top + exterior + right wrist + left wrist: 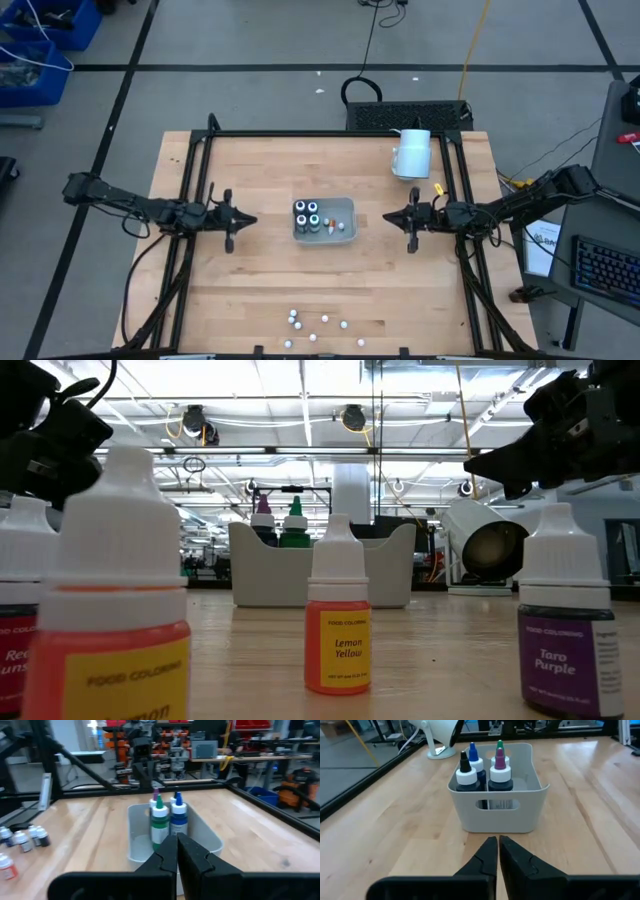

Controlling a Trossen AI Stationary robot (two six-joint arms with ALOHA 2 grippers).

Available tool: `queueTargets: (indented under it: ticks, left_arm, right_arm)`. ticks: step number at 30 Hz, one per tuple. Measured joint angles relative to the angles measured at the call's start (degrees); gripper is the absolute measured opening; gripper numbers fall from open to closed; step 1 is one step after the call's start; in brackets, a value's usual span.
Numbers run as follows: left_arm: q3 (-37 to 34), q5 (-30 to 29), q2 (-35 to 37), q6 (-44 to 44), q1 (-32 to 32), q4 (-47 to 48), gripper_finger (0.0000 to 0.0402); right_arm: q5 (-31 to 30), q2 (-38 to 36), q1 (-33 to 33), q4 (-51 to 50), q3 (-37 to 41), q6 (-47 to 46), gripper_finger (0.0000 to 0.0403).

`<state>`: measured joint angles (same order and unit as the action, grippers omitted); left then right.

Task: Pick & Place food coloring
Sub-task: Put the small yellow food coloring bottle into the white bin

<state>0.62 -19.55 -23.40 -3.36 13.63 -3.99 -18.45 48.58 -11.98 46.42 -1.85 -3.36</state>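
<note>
Along the table's (250, 290) six o'clock edge, as seen from above, a loose scatter of small food coloring bottles (318, 323) stood apart from one another. From table height three of them filled the foreground: an orange one labelled Lemon Yellow (338, 622) in the middle, a larger orange and yellow one (112, 595) toward nine o'clock, and a dark one labelled Taro Purple (566, 615) toward three o'clock.

Farther in, at the table's centre, sat the pale grey tray (345, 208). Four dark bottles (306, 216) with coloured caps stood upright, packed together in its nine o'clock half. A few tiny bottles (334, 227) lay in the other half, one of them orange.

At nine o'clock of the tray, well apart from it, the left claw (244, 220) hovered with its tips facing the tray. Its fingers (487, 855) were almost together, only a thin slit between them, and they held nothing.

At three o'clock of the tray the right claw (390, 219) faced inward the same way. Its fingers (166, 854) were pressed together and empty.

Beyond the tray, toward one o'clock near the table's far edge, the white lamp-like cylinder (412, 153) stood on a round base.
</note>
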Motion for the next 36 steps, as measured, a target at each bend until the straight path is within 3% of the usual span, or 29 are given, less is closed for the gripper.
queueTargets:
  ticks: [5,14,16,18,22,26,36]
  left_arm:
    - [0.00,0.39,0.00,-0.12,0.00,-0.14,0.0040]
    - [-0.07,-0.65,0.02,0.04,0.01,-0.73,0.0026]
    - [-0.04,-1.50,0.02,-0.60,0.00,-0.77,0.0020]
    - [-0.05,-1.75,0.02,-1.60,0.00,-0.81,0.0014]
    - [-0.04,-1.65,0.06,-1.94,0.00,-0.79,0.0004]
    - [-0.06,-1.64,0.07,-1.96,0.00,-0.79,0.0009]
    - [-0.04,-1.47,0.07,-4.70,0.00,-0.67,0.0050]
  right_arm:
    - [-1.21,0.00,0.01,-0.01,0.00,-0.35,0.0000]
    - [-1.12,0.71,-0.04,2.36,-0.07,-2.91,0.0000]
    - [0.72,0.55,-0.85,6.66,-1.50,-2.87,0.0000]
    - [3.64,0.78,-3.19,4.19,-4.00,-1.17,0.0000]
    - [0.62,4.36,-9.90,-6.26,-15.66,2.83,0.0000]
    - [-2.30,12.39,-14.39,-25.11,-30.31,0.86,0.0000]
    - [-4.03,43.21,-26.41,-66.32,-72.63,-4.59,0.0000]
